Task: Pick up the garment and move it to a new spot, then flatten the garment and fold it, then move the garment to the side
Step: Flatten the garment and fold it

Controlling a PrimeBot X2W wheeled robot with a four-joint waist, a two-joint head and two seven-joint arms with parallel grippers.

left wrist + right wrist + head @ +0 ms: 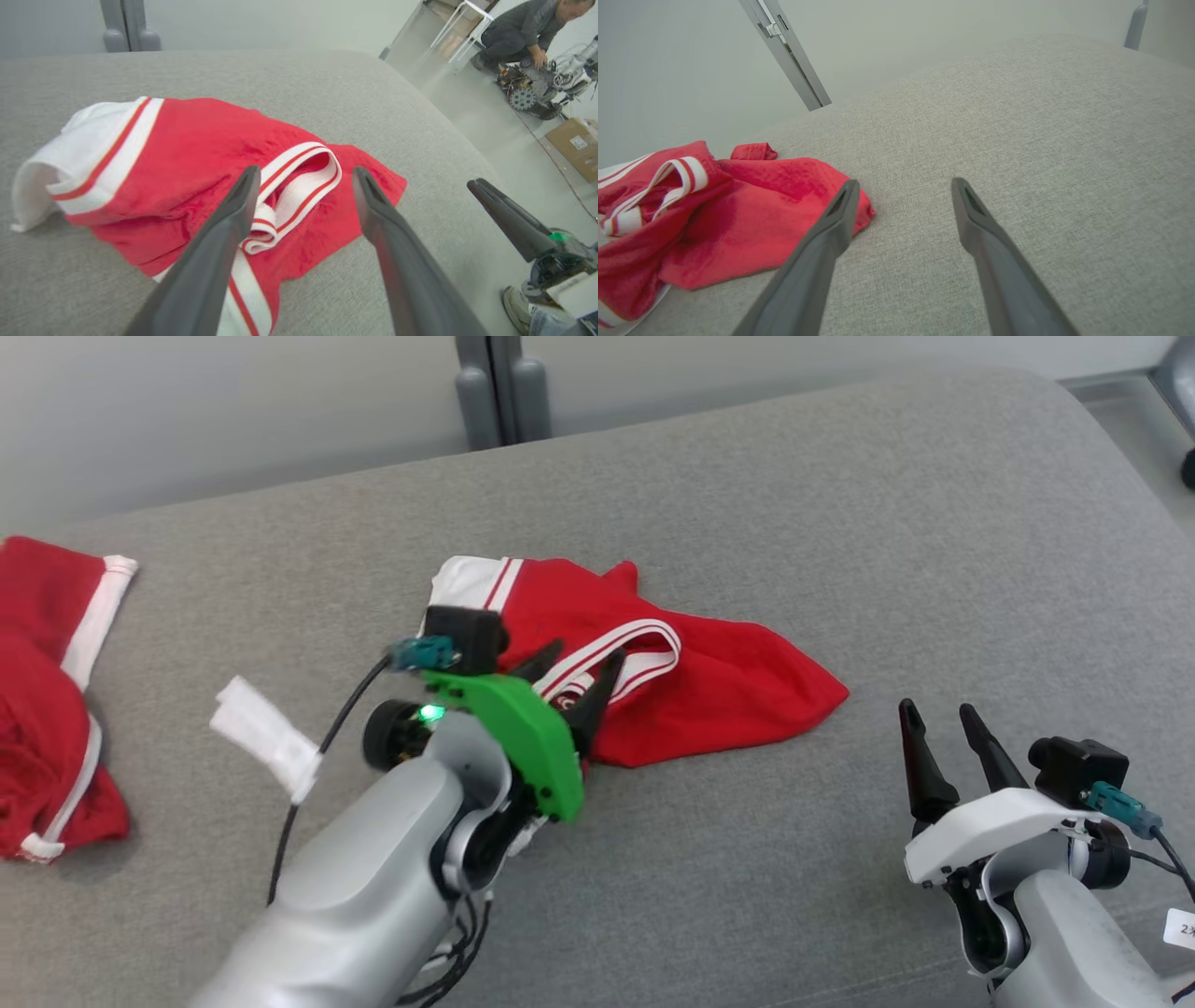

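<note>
The garment (709,686) is a crumpled red shirt with white, red-striped trim, lying in a heap at the middle of the grey cushioned surface (840,504). My left gripper (583,658) hovers over its near left part, fingers spread open above the striped collar band (299,186), with nothing between them. In the left wrist view the garment (196,154) spreads under the fingers (233,210). My right gripper (938,714) stands open to the right of the garment (752,219), apart from it, over bare fabric.
A second red-and-white garment (47,700) lies at the left edge of the surface. A white tag (266,733) hangs from the left arm's cable. Beyond the surface's right side a person (528,28) crouches by equipment and a cardboard box (572,144).
</note>
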